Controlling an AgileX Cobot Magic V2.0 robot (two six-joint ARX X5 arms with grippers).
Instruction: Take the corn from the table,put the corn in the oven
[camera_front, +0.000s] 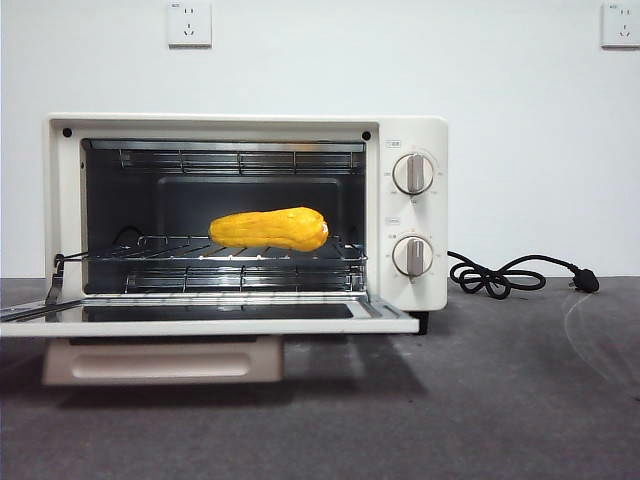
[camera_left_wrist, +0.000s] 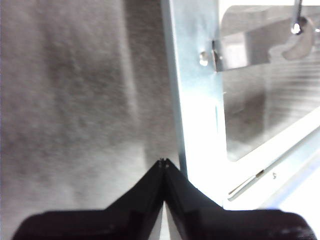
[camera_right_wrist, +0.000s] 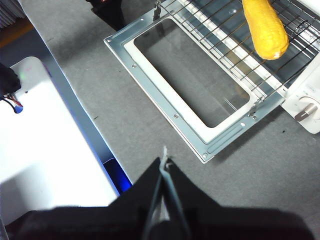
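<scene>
The yellow-orange corn (camera_front: 268, 229) lies on its side on the wire rack (camera_front: 250, 252) inside the cream-white oven (camera_front: 415, 135), apart from both grippers. In the right wrist view the corn (camera_right_wrist: 265, 25) rests on the rack bars behind the lowered glass door (camera_right_wrist: 165, 107). My right gripper (camera_right_wrist: 164, 161) is shut and holds nothing, above the grey table (camera_right_wrist: 125, 130) in front of the door's corner. My left gripper (camera_left_wrist: 164, 162) is shut and holds nothing, close beside the metal frame of the open door (camera_left_wrist: 197, 115). Neither arm shows in the front view.
The oven door (camera_front: 200, 322) hangs open, flat toward the front. Two round knobs (camera_front: 413, 173) sit on the oven's right side. A black cord (camera_front: 500, 275) coils on the table to the oven's right. A white surface (camera_right_wrist: 45, 150) borders the table in the right wrist view.
</scene>
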